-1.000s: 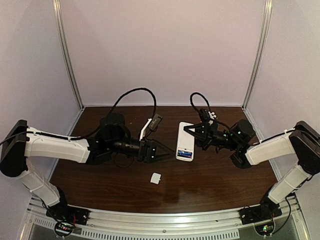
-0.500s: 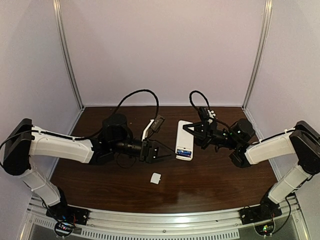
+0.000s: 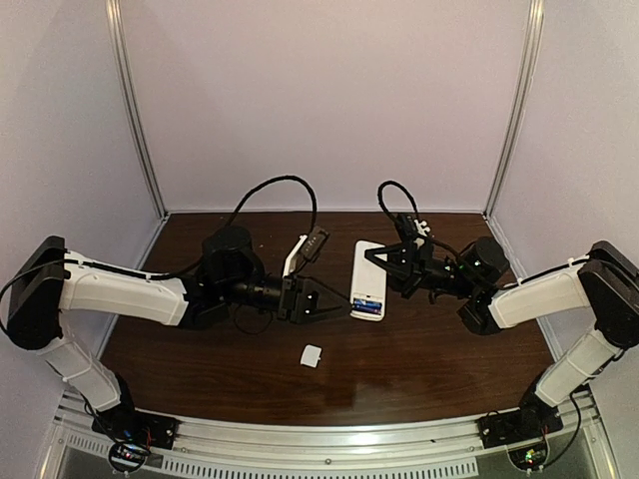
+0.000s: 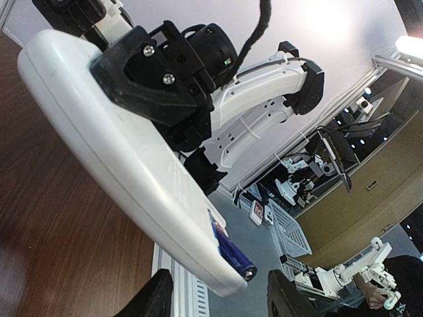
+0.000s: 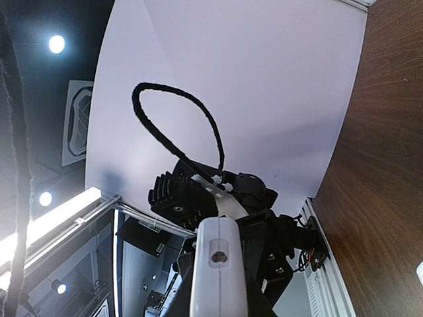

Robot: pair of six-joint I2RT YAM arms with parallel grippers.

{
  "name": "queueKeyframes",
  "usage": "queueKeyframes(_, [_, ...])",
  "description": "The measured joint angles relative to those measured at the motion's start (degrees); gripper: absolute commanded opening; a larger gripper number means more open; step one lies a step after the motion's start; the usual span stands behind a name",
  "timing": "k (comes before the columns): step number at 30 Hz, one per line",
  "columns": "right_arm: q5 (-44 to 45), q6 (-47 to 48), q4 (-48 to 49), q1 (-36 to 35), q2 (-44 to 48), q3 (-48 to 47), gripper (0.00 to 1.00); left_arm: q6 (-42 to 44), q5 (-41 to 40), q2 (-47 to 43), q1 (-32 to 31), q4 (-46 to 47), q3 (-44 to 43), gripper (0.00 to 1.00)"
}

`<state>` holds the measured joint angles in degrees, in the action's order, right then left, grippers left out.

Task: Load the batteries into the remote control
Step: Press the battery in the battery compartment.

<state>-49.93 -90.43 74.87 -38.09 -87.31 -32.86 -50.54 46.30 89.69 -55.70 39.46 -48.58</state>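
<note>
The white remote control (image 3: 368, 277) is held off the table, plain back up, with the blue batteries (image 3: 368, 309) showing in the open bay at its near end. My right gripper (image 3: 395, 262) is shut on the remote's far half. My left gripper (image 3: 334, 302) is open and empty, its tips just left of the battery end. In the left wrist view the remote (image 4: 112, 148) runs diagonally, a blue battery (image 4: 232, 254) juts from its end, and my left gripper (image 4: 221, 300) stays below it. In the right wrist view my right gripper (image 5: 218, 300) holds the remote (image 5: 218, 257) end on.
A small white square cover piece (image 3: 312, 355) lies on the dark wood table (image 3: 429, 369) in front of the left gripper. Pale walls with metal posts close in the back and sides. A metal rail (image 3: 329, 449) runs along the near edge.
My left arm has shifted slightly towards the remote, and the remote has edged a little to the left. The cover piece has not moved.
</note>
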Motion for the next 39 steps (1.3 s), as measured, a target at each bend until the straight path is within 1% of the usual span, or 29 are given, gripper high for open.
queueKeyframes(6, [0.00,0.04,0.00,-0.26,0.00,0.00,0.00,-0.50,-0.02,0.66,0.00,0.00,-0.66,0.46])
queueKeyframes(10, [0.02,0.22,-0.02,-0.46,0.00,-0.02,0.00,-0.94,-0.04,0.83,0.00,0.00,-0.83,0.40])
queueKeyframes(15, [0.00,0.50,-0.04,-0.52,0.00,-0.02,0.00,-1.20,-0.02,1.05,-0.13,0.33,-1.03,0.37])
queueKeyframes(23, [-0.04,1.18,-0.04,-0.50,0.00,-0.02,0.00,-0.68,-0.39,1.38,-0.28,-1.42,-2.03,0.30])
queueKeyframes(31, [-0.26,2.27,-0.28,-0.22,0.00,-0.02,0.00,2.14,-0.96,1.38,-0.39,-6.14,-3.26,0.24])
queueKeyframes(36, [-0.42,3.45,-0.52,0.39,0.00,0.00,0.00,5.11,-2.91,1.25,-0.81,-13.57,-6.03,0.20])
queueKeyframes(39, [-0.44,4.26,-0.63,0.70,0.00,0.00,0.00,7.21,-5.01,0.92,-1.27,-18.75,-7.89,0.19])
